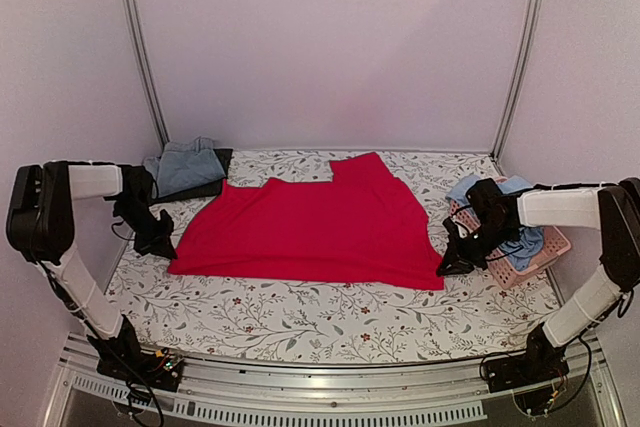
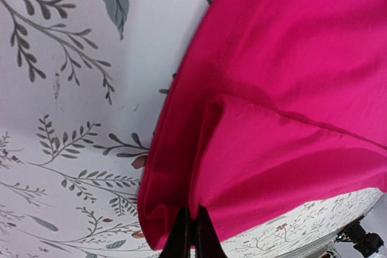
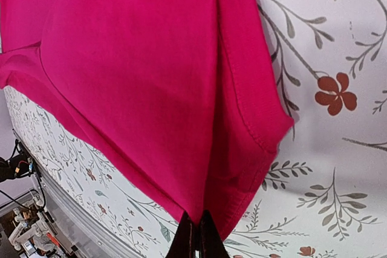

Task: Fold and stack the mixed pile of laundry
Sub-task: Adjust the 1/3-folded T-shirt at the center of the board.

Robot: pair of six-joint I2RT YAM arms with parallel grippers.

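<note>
Mostly flat, the red garment [image 1: 310,227] lies mid-surface [image 1: 300,319]. The left fingers [image 2: 183,240] are pinched shut on its folded left hem corner, and the right fingers [image 3: 188,240] grip the right corner. Only their tips show. Grey-blue cloth [image 1: 188,165] bunches at back left. Blue cloth [image 1: 526,240] fills the basket [image 1: 545,259], partly hidden by the right arm [image 1: 560,207].

The right claw [image 3: 197,237] sits at the bottom edge, its two dark tips pressed together on a pinched fold of the red garment [image 3: 139,77]. The cloth spreads up and left over the floral tablecloth [image 3: 326,149]. A metal rail [image 3: 72,216] runs along the lower left.
</note>
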